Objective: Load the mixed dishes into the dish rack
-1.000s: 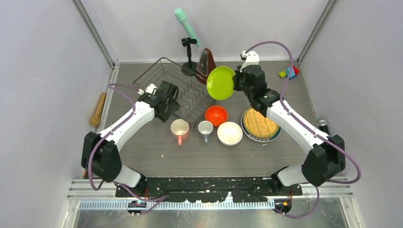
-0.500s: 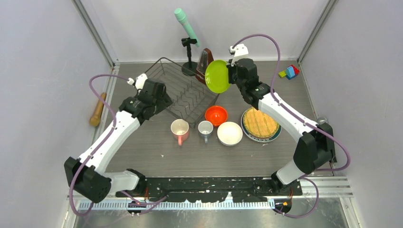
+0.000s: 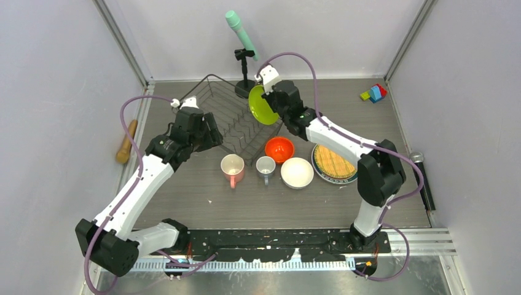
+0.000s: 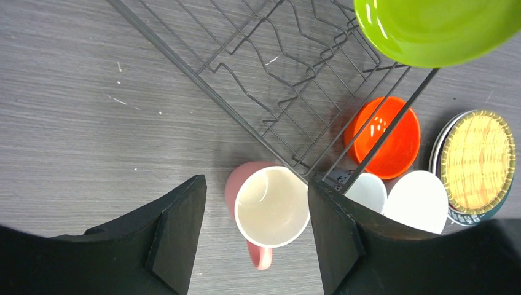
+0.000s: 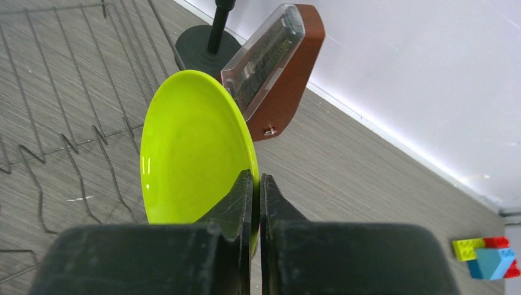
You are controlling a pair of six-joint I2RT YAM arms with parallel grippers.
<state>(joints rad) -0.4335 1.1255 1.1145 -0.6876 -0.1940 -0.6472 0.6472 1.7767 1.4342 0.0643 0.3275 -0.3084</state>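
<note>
My right gripper [image 3: 274,100] is shut on the rim of the lime-green plate [image 3: 260,106], holding it on edge above the far right part of the dish rack [image 3: 230,120]. In the right wrist view the plate [image 5: 190,147] stands upright in the gripper [image 5: 256,181] over the rack wires [image 5: 61,141]. My left gripper [image 4: 255,184] is open and empty, high over the rack's near left edge, with the pink mug [image 4: 272,206] below it. On the table stand the pink mug [image 3: 233,168], grey-blue mug [image 3: 265,166], orange-red bowl [image 3: 279,149], white bowl [image 3: 297,173] and tan plate [image 3: 335,162], which lies on the teal-rimmed plate.
A microphone stand [image 3: 244,61] and a brown metronome [image 5: 276,67] stand just behind the rack, close to the held plate. A rolling pin [image 3: 126,141] lies at the left wall. Toy blocks [image 3: 373,93] sit at the far right.
My right arm has swung left, carrying the green plate from above the bowls to over the rack's far right side. My left arm has risen over the rack's near left edge.
</note>
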